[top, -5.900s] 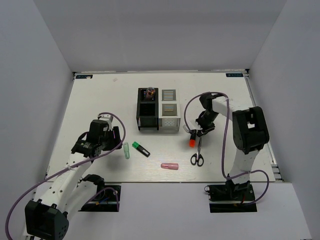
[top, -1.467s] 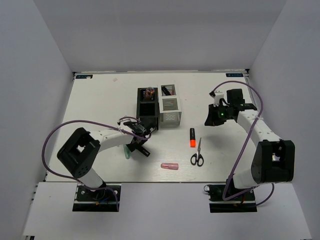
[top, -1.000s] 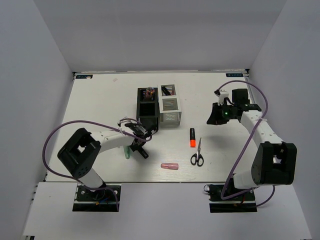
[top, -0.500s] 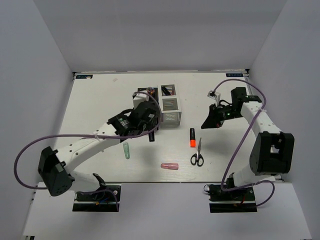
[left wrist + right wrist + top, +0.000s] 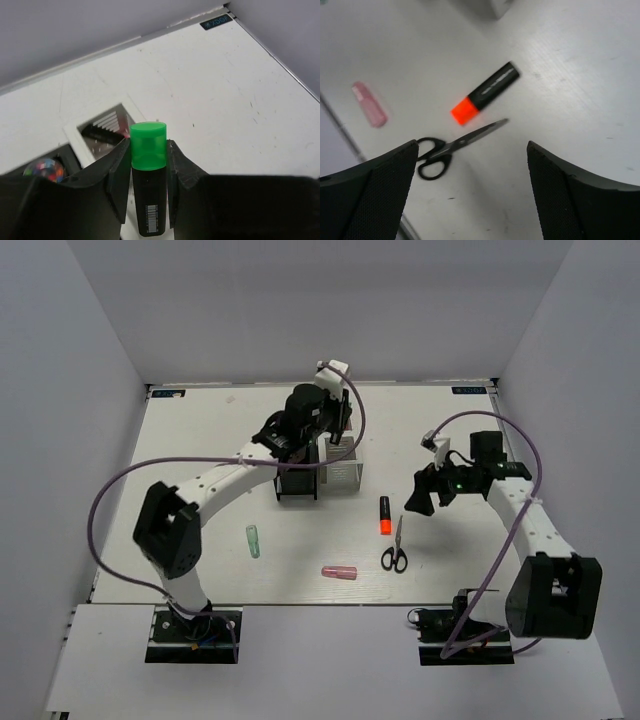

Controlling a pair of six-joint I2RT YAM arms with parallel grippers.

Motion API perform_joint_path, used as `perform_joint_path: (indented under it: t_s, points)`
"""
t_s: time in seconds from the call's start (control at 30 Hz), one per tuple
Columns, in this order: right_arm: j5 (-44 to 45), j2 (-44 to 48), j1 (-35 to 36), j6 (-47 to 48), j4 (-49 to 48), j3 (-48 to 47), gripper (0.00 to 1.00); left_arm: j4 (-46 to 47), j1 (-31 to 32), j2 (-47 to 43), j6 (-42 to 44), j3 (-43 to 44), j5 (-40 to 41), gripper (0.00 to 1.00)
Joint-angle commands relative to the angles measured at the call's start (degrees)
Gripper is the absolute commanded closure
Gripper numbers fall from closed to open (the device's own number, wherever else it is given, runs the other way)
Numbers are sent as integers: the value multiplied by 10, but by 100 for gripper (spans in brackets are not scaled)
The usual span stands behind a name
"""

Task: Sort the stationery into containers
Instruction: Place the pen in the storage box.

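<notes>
Here the left hand (image 5: 148,150) is clamped on the green-and-black highlighter (image 5: 148,195), with one finger pressed against each side of the green cap. The cap points away from the wrist. The hand hangs above the two mesh organisers at the far middle of the table (image 5: 200,460). Below the cap shows the open top of the white organiser (image 5: 105,130). Left of it is a compartment of the black organiser (image 5: 297,480) with a multicoloured ball (image 5: 44,167) inside. Which compartment the highlighter is over cannot be told. The two organisers stand side by side and touching, the black one on the left.

The right hand (image 5: 471,150) is spread wide and holds nothing. It hovers above the table, right of the organisers. Under it lies the orange-and-black highlighter (image 5: 485,92), its orange cap towards the near edge. Just beside it on the right lie the black-handled scissors (image 5: 455,147), blades together and handles on the near side. The pink tube (image 5: 339,571) lies flat, nearer and left of the scissors. The pale green tube (image 5: 253,540) lies farther left, on the near side of the black organiser and apart from it.
</notes>
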State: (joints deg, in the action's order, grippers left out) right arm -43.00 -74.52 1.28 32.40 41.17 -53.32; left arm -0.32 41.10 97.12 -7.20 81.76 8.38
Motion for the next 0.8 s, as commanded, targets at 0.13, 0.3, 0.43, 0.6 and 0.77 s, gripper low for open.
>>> perform_joint_path:
  t_s: [0.13, 0.3, 0.43, 0.6, 0.77]
  points:
    - [136, 100, -4, -88, -228, 80, 10, 138, -50, 98, -1, 87, -71, 100]
    - [101, 106, -5, -98, -232, 95, 10, 204, -70, 155, -18, 97, -72, 100]
    - [88, 104, -7, -96, -238, 104, 10, 218, -86, 186, -40, 118, -70, 100]
    - [78, 100, -7, -95, -245, 110, 10, 239, -94, 202, -46, 116, -71, 100]
    - [67, 94, -7, -89, -245, 112, 10, 280, -95, 210, -56, 72, -79, 100]
